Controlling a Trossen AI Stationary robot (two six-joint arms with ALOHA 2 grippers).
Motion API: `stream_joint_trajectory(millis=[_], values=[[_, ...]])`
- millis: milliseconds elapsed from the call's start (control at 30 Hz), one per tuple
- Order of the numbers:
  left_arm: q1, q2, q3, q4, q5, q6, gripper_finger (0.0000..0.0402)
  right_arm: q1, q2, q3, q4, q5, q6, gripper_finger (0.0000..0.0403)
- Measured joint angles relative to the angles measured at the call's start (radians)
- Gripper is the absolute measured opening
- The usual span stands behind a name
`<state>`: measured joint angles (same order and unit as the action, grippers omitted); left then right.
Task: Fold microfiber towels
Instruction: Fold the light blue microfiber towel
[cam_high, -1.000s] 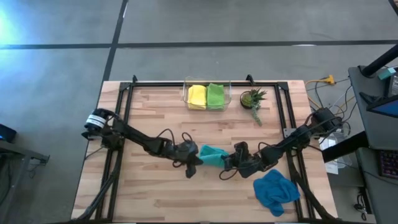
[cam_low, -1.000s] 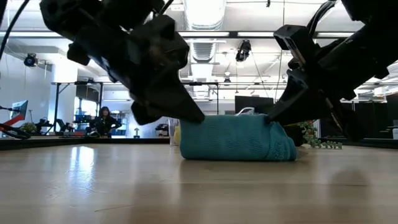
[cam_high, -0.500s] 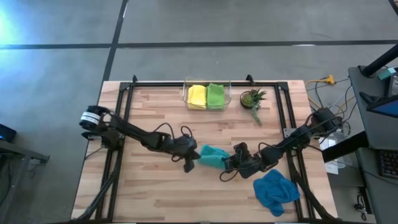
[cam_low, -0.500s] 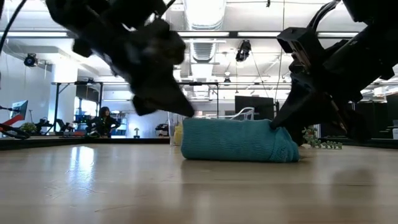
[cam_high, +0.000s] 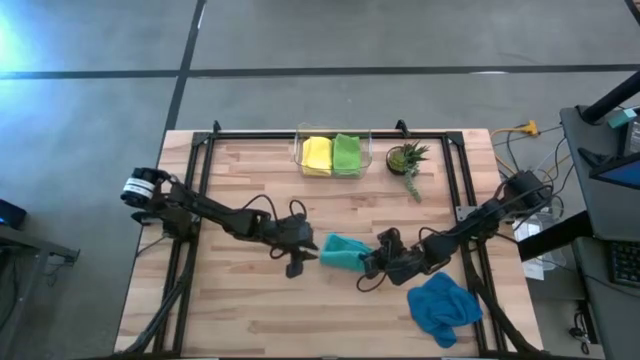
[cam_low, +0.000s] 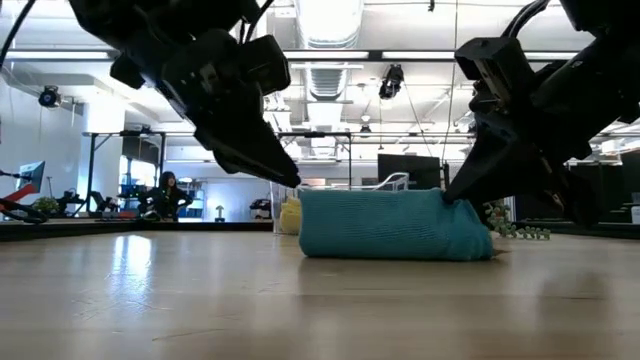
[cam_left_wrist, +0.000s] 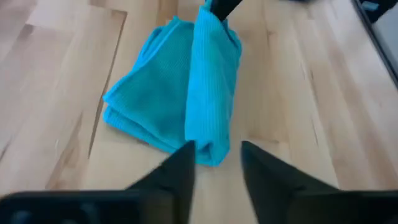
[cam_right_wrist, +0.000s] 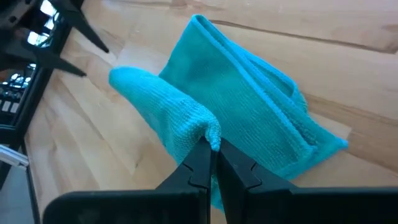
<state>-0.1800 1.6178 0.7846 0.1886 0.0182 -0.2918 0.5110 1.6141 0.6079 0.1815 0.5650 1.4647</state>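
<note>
Teal towel (cam_high: 343, 253) folded mid-surface (cam_high: 240, 320). Right hand (cam_high: 368, 264) clenched on its edge. Left hand (cam_high: 306, 257) released, fingers apart just beside it. Blue towel (cam_high: 443, 305) crumpled near right edge.

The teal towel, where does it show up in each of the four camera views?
High view: teal towel, table centre, between both grippers.
Low view: centre, on the tabletop.
Left wrist view: upper middle.
Right wrist view: centre.
Shared landmark: right gripper pinching the towel's edge.
</note>
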Motion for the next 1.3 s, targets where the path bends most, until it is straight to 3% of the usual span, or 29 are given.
stream_joint_trajectory(millis=[233,333,433,533,600,767,833,1033,1300], values=[[0.004,0.062,0.024,0.076,0.035,-0.041,0.0247,0.000,-0.024,-0.019,0.002,0.002,-0.010,0.0009],[0.004,0.103,0.038,0.070,0.035,-0.068,0.0275,0.000,-0.024,-0.021,0.001,0.002,-0.003,0.0009],[0.004,0.141,0.057,0.071,0.035,-0.070,0.0277,0.000,-0.024,-0.023,0.004,0.003,-0.003,0.0009],[0.004,0.167,0.082,0.067,0.024,-0.095,0.0253,0.000,-0.024,-0.023,0.012,0.003,-0.005,0.0009],[0.004,0.171,0.091,0.044,0.005,-0.103,0.0216,0.000,-0.025,-0.023,0.018,0.001,-0.006,0.0009],[-0.004,0.161,0.111,0.017,0.018,-0.122,0.0056,0.002,-0.034,-0.025,0.021,-0.053,-0.059,0.0009],[-0.018,0.152,0.114,0.019,0.054,-0.131,0.0016,0.002,-0.037,-0.025,0.039,-0.085,-0.095,0.0009],[-0.081,0.142,0.156,0.029,0.104,-0.200,0.0004,0.021,-0.070,-0.025,0.039,-0.181,-0.159,0.0009],[-0.074,0.136,0.182,0.000,0.004,-0.201,0.0001,0.039,-0.121,-0.028,-0.091,-0.171,-0.115,0.0009]])
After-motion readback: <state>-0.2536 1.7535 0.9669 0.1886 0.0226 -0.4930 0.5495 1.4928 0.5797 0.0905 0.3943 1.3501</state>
